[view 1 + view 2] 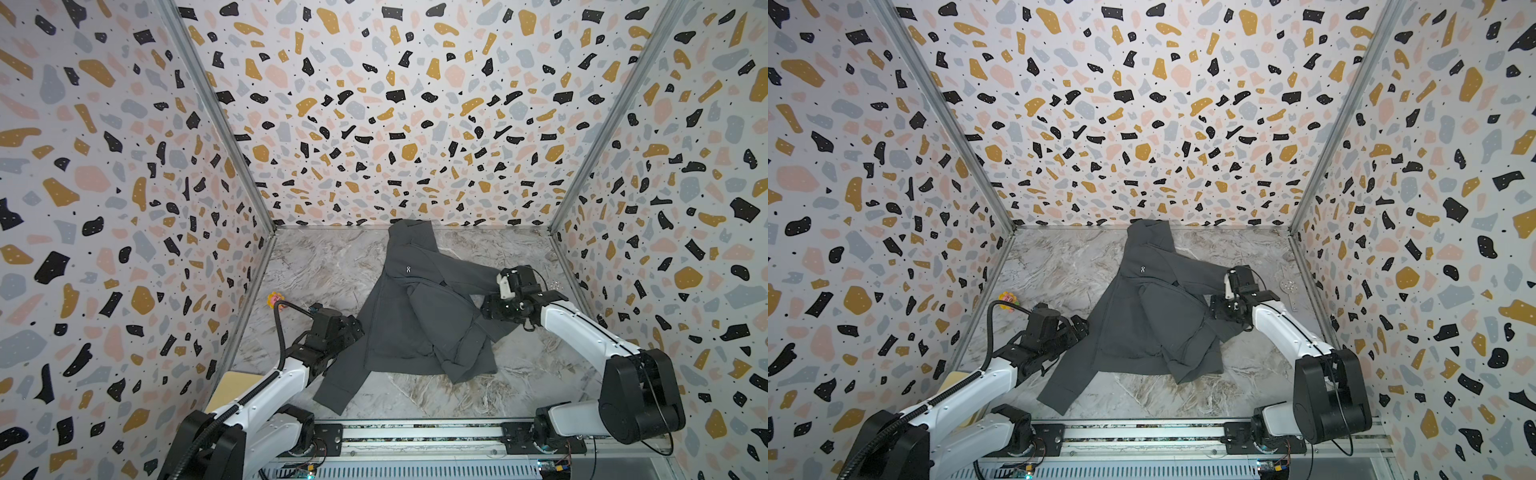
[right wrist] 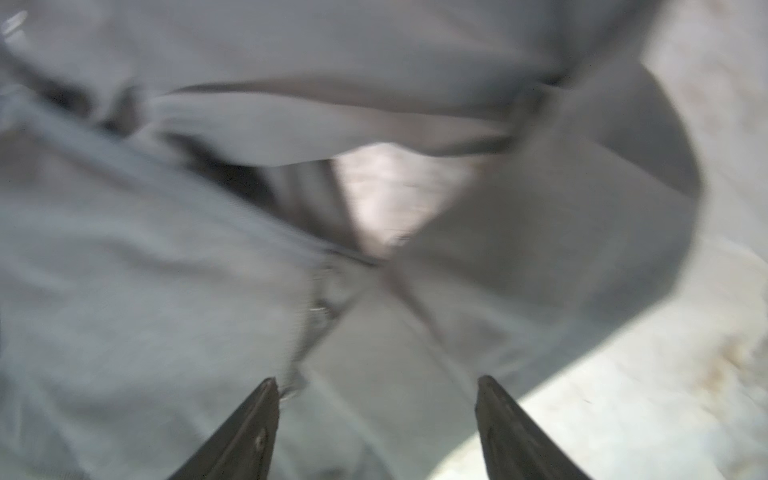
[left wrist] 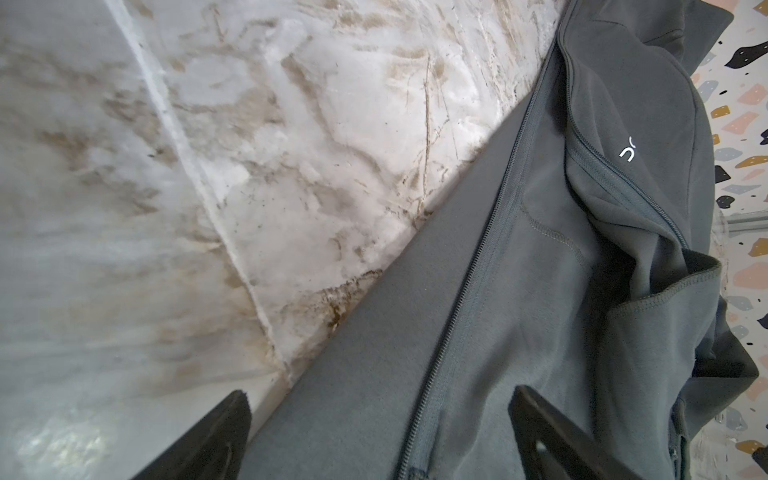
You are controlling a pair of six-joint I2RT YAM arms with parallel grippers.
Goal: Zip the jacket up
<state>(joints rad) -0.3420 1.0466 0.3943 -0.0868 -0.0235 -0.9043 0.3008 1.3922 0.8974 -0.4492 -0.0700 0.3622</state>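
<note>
My left hand (image 3: pixel 374 395) is wide open and grips nothing, its fingers (image 3: pixel 224 432) either side of the jacket's (image 1: pixel 399 332) zipper (image 3: pixel 478 266) edge. My right hand (image 2: pixel 376 380), blurred, is also spread and empty over crumpled fabric. The jacket sprawls mid-bench (image 1: pixel 324 266), zipper halves apart, collar by the back wall (image 1: pixel 374 124).

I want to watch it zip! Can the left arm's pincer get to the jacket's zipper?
Probably yes. The left pincer hangs open just above the jacket. A bare stretch of zipper runs between its fingers, and nothing covers it or blocks the way there.
</note>
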